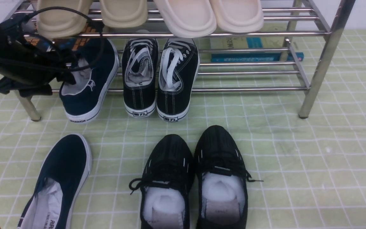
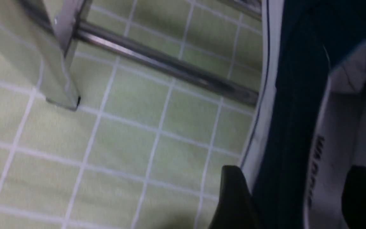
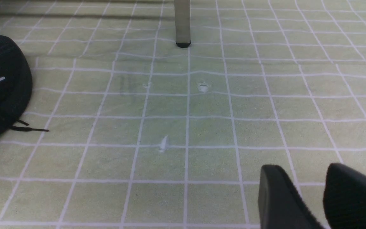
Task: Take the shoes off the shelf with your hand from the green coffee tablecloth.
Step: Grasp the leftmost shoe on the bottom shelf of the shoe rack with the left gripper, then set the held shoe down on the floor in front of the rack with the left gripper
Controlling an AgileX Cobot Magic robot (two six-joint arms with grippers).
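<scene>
Astride the side wall of the navy shoe (image 1: 89, 92) on the shelf's (image 1: 249, 89) lower tier with the left hand (image 1: 68, 78), clamped or not impossible to tell, with the other navy shoe (image 1: 65, 165) down on the green cloth (image 1: 297, 152) and the right hand (image 3: 310, 184) empty, slightly parted.

Shoes (image 1: 87, 86) x6, slippers (image 1: 186, 16) x4, rack (image 1: 324, 60) x1

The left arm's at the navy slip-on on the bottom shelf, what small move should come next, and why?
Probably close the left gripper on the side wall of the navy slip-on. Its fingers straddle that wall, one outside the sole, one inside, but a firm pinch isn't evident. The shoe lies on the shelf; its mate is already on the tablecloth.
</scene>
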